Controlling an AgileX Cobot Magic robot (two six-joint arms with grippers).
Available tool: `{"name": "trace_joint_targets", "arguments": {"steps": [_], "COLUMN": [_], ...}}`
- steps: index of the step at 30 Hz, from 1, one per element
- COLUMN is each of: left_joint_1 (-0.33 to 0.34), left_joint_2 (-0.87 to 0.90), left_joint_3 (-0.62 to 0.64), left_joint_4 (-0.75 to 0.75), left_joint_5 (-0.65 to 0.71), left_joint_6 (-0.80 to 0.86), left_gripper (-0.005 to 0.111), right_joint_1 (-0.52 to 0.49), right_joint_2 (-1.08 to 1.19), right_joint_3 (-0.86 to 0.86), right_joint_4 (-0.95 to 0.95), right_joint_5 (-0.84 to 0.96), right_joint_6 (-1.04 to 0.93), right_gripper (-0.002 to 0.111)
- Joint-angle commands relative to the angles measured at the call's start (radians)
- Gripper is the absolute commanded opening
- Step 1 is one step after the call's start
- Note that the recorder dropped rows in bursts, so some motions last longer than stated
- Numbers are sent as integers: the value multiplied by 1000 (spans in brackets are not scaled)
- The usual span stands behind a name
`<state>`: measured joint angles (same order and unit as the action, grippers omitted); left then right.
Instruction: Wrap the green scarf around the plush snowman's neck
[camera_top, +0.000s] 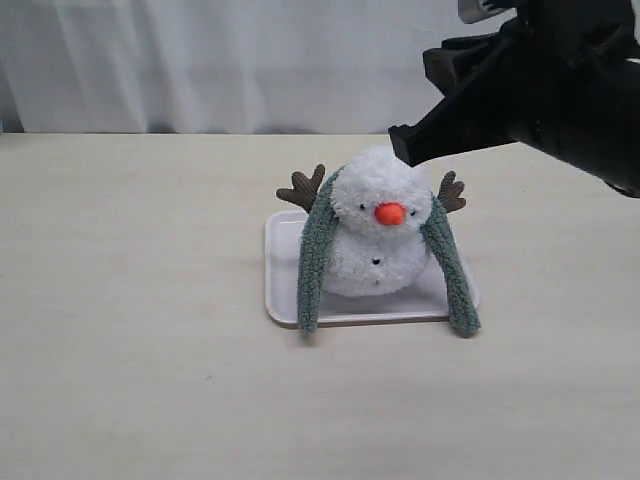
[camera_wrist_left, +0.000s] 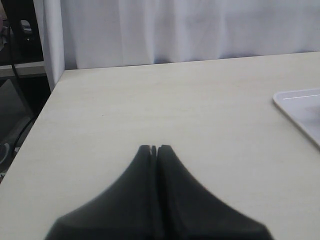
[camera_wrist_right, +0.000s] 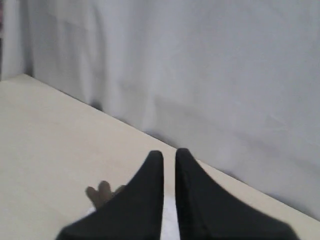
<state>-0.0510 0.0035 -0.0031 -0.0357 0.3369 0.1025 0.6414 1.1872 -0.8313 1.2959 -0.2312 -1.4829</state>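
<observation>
The plush snowman (camera_top: 372, 262) sits upright on a white tray (camera_top: 285, 270), its orange nose facing the camera. The green scarf (camera_top: 312, 270) runs behind its neck (camera_top: 362, 234), and both ends hang down the front, one on each side; the right end (camera_top: 452, 275) reaches the table past the tray's edge. The front of the neck is bare. My right gripper (camera_top: 400, 140) hovers high up and in front of the head, its fingers a narrow gap apart and empty (camera_wrist_right: 169, 152). A brown twig arm (camera_wrist_right: 102, 192) shows beside it. My left gripper (camera_wrist_left: 154, 147) is shut and empty, far from the snowman.
The tray's corner (camera_wrist_left: 300, 107) shows at the edge of the left wrist view. A white curtain (camera_top: 250, 60) hangs behind the pale table (camera_top: 130, 350). The table's left edge (camera_wrist_left: 47, 107) drops off near the left gripper.
</observation>
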Motion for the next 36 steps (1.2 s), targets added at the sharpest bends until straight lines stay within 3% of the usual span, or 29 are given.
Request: {"name": "trace_joint_targets", "arguments": {"steps": [1, 16, 36], "left_joint_1": [-7, -7, -7], "left_joint_2": [-4, -4, -4], "left_joint_3": [3, 3, 3], "left_joint_4": [-3, -3, -3], "left_joint_5": [-14, -14, -16], "left_joint_6": [1, 1, 1], "left_gripper": [0, 0, 0], "right_joint_1": [2, 2, 2], "right_joint_2": [-97, -318, -330], "right_joint_3": [-1, 70, 72], "right_joint_4": [-2, -2, -2], "right_joint_5": [202, 231, 231], "right_joint_6": [-26, -13, -13], "right_gripper": [4, 4, 4]}}
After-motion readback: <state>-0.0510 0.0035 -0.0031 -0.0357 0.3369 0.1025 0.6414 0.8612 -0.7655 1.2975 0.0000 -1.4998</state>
